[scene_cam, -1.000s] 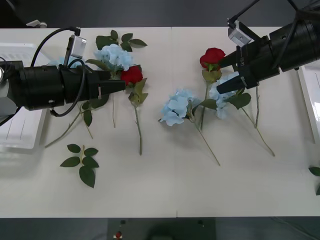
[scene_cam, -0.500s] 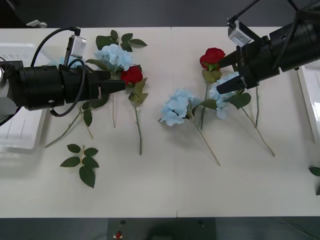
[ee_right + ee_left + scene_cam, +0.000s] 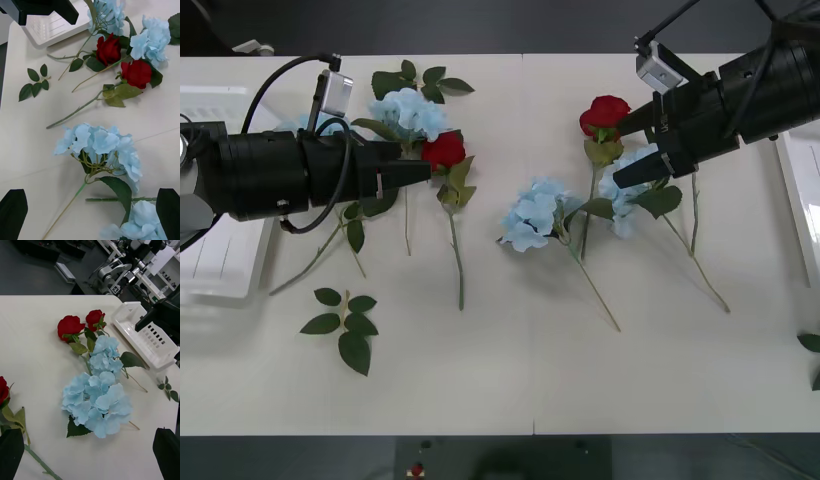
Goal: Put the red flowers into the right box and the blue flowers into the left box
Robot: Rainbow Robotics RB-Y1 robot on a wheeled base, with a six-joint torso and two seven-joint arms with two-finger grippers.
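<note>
Red flowers and blue flowers lie scattered on the white table. My left gripper (image 3: 418, 170) (image 3: 90, 455) hangs open beside a red rose (image 3: 443, 150) (image 3: 137, 73) and a blue cluster (image 3: 408, 110), holding nothing. A second rose (image 3: 108, 48) lies close by. My right gripper (image 3: 630, 148) (image 3: 90, 219) is open above a blue cluster (image 3: 630, 185) (image 3: 139, 221), near another rose (image 3: 605, 113) (image 3: 69, 326). A further blue cluster (image 3: 535, 213) (image 3: 100, 144) lies mid-table. The left box (image 3: 220, 262) (image 3: 52, 26) sits at the left edge, the right box (image 3: 805, 195) (image 3: 144, 333) at the right edge.
A bloomless leaf sprig (image 3: 345, 322) (image 3: 34, 80) lies near the front left. Another leaf sprig (image 3: 420, 80) sits at the back by the blue cluster. Long green stems trail toward the table's front. The front strip of the table is bare.
</note>
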